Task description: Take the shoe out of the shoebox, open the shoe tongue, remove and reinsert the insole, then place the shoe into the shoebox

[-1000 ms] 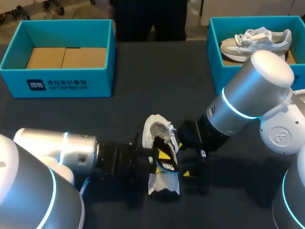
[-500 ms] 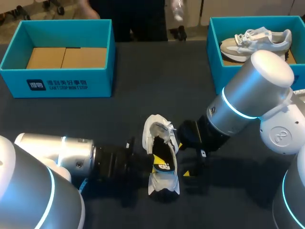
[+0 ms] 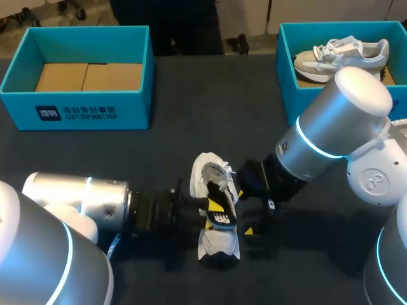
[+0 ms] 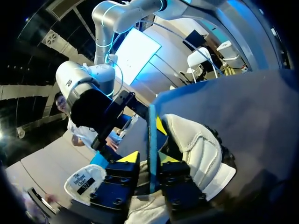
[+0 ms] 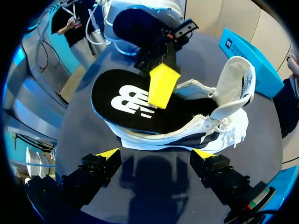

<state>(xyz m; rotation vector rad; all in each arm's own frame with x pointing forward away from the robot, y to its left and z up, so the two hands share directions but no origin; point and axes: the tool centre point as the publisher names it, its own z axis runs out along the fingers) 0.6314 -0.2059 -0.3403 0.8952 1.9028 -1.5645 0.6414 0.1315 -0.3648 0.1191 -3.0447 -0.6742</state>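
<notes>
Hidden parts first. In the head view only a flash of yellow shows where the left gripper (image 3: 215, 206) meets the shoe (image 3: 218, 245). Its fingers are mostly lost against the black insole (image 3: 222, 220). The left wrist view settles it: the insole stands edge-on between the two yellow tips, pinched from both sides. In the right wrist view only one of those fingers (image 5: 161, 86) shows, pressed flat on the insole's top face. The other is under it, out of sight. The insole lies over the shoe's opening, its logo end riding above the shoe's side. How far the other end reaches inside we cannot tell.

The shoe, white, lies on the dark table (image 3: 191, 121) near the middle, between the two grippers. A white flap stands up at its end toward the boxes. The right gripper (image 5: 156, 153) sits just beside the shoe, fingers spread wide, holding nothing. The shoe is ahead of them, not between. In the head view this gripper is a dark shape with two yellow tips showing.

Containers. The left shoebox (image 3: 76, 114), teal, sits at the table's far left with brown cardboard (image 3: 86, 76) on its floor. The right shoebox (image 3: 284, 70), far right, is cut off at the edge and partly covered by the right arm (image 3: 337, 121). A second shoe (image 3: 340, 54), grey and white with its laces visible, lies in it.
</notes>
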